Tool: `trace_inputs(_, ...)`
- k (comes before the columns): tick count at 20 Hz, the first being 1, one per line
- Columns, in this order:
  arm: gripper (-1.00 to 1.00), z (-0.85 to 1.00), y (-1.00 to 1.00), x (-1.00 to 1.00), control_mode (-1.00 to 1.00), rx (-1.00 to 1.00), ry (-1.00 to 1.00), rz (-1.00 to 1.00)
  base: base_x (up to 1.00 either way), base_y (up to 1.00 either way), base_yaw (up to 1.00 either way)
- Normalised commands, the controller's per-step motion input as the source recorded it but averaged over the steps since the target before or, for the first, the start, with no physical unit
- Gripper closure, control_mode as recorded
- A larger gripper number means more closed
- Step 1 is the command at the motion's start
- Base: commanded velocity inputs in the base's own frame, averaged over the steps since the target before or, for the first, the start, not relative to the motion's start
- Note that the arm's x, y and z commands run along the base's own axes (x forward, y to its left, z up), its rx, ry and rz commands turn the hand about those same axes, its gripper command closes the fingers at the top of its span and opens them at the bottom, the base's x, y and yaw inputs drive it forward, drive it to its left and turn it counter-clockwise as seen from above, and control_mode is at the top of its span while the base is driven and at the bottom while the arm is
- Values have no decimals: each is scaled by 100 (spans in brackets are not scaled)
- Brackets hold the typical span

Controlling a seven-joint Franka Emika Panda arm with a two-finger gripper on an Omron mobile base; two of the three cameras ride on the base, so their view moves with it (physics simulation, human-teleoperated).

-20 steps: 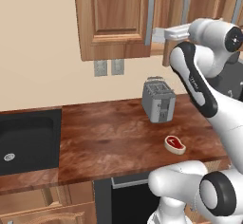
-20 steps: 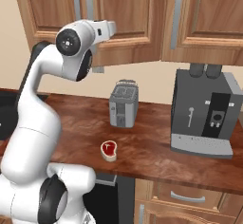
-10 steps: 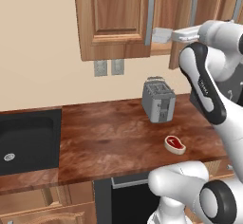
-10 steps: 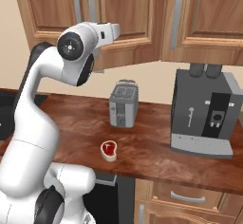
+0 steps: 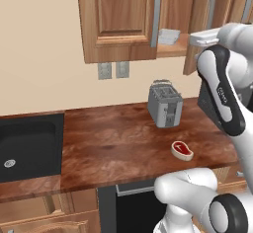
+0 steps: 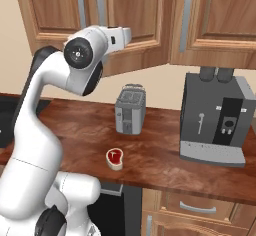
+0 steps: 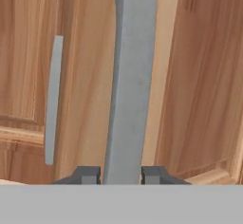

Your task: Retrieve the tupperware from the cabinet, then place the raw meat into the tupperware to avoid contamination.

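Gripper clamped on the grey bar handle of the cabinet door. Door partly open; tupperware on the shelf inside, raw meat on the counter. Pull should follow the hinge arc, grip square. Since the earlier frame, door swung wider.
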Motion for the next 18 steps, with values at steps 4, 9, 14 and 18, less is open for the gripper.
trace_inputs(4,100,0,-25,-24,-100,0,0,0,0,0,0)
trace_inputs(9,100,0,-22,-19,-100,0,0,0,0,0,0)
trace_inputs(14,-100,0,-4,-2,-100,0,0,0,0,0,0)
trace_inputs(18,-100,0,0,0,-100,0,0,0,0,0,0)
